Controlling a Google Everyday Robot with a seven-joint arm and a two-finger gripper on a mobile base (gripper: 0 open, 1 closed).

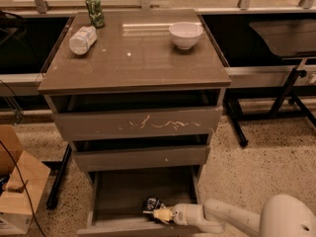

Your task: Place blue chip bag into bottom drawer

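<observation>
Inside the open bottom drawer [116, 194], toward its front right, the blue chip bag [152, 203] shows only as a small dark crumple with a pale patch. Its lower edge is hidden by the gripper [158, 215], which reaches in over the drawer's right side on a white arm [224, 218]. Whether the gripper clasps the bag or merely lies against it I cannot tell, since both merge in the drawer's shadow. The drawer's front panel is cut off at the bottom of the view.
</observation>
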